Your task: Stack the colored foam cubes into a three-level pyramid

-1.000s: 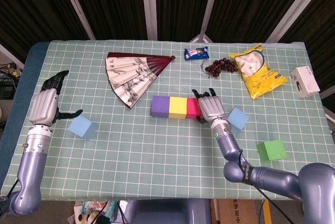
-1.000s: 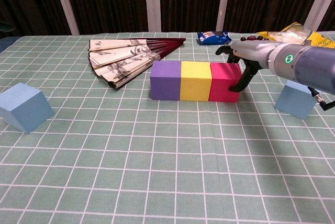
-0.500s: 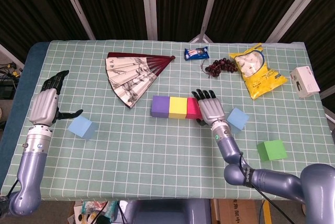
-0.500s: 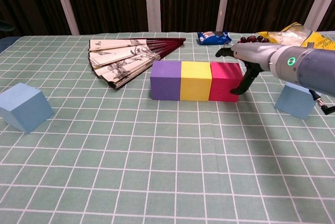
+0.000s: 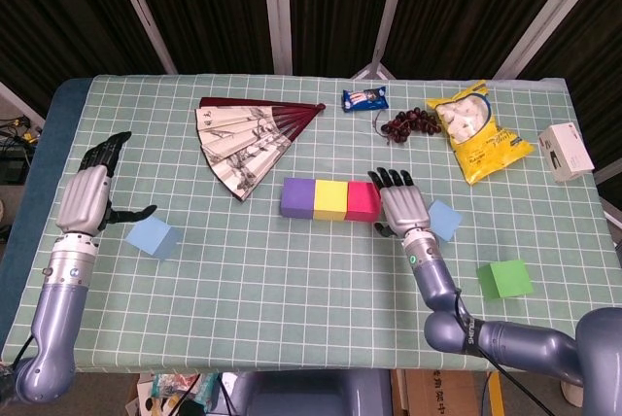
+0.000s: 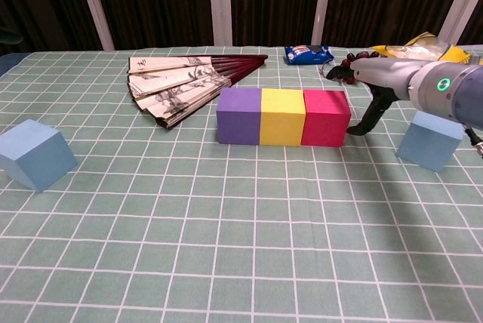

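A purple cube [image 5: 297, 197], a yellow cube [image 5: 330, 200] and a red cube [image 5: 362, 200] stand touching in a row mid-table. My right hand [image 5: 402, 207] hovers just right of the red cube [image 6: 325, 118], fingers spread, holding nothing; in the chest view the right thumb tip meets the cube's right edge. A light blue cube [image 5: 444, 220] lies right of that hand, and a green cube [image 5: 503, 279] nearer the front right. Another light blue cube [image 5: 154, 237] sits at the left, next to my empty left hand [image 5: 89, 194].
A folding fan [image 5: 251, 136] lies behind the row. A blue snack packet [image 5: 364, 99], dark grapes [image 5: 411, 123] and a yellow bag [image 5: 474, 130] lie at the back right. A white box [image 5: 567, 151] sits at the right edge.
My right hand has moved a little to the right beside the red cube. The row of cubes and my left hand have stayed put.
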`<action>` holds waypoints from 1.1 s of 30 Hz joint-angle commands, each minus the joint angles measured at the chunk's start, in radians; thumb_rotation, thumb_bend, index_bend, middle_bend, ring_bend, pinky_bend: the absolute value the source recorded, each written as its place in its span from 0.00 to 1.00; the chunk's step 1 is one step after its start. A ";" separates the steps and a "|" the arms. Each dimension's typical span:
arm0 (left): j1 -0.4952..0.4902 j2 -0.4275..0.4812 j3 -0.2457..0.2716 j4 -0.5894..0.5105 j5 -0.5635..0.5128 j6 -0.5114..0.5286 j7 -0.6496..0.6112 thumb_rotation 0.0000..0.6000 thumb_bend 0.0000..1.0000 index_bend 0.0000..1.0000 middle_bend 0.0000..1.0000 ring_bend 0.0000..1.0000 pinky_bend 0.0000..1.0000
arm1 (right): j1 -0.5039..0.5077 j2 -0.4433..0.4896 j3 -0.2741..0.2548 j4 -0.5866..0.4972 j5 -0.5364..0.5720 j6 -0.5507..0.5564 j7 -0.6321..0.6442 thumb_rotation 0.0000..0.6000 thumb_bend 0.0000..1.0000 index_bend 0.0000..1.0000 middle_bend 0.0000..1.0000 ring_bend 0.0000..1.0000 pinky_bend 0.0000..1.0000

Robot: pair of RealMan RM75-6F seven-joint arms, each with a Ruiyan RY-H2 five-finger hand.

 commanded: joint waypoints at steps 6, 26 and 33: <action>0.003 0.006 -0.001 -0.009 0.003 0.002 -0.007 1.00 0.07 0.00 0.04 0.06 0.05 | -0.001 -0.007 0.003 -0.003 0.002 0.008 -0.001 1.00 0.31 0.00 0.17 0.07 0.00; 0.002 0.011 -0.001 -0.010 -0.001 -0.002 -0.014 1.00 0.07 0.00 0.04 0.06 0.05 | 0.001 -0.025 0.006 0.001 0.006 0.018 -0.013 1.00 0.31 0.00 0.22 0.08 0.00; 0.001 0.010 -0.001 -0.008 -0.002 -0.003 -0.014 1.00 0.07 0.00 0.04 0.06 0.05 | 0.000 -0.036 0.015 0.014 -0.006 0.028 -0.003 1.00 0.31 0.00 0.22 0.08 0.00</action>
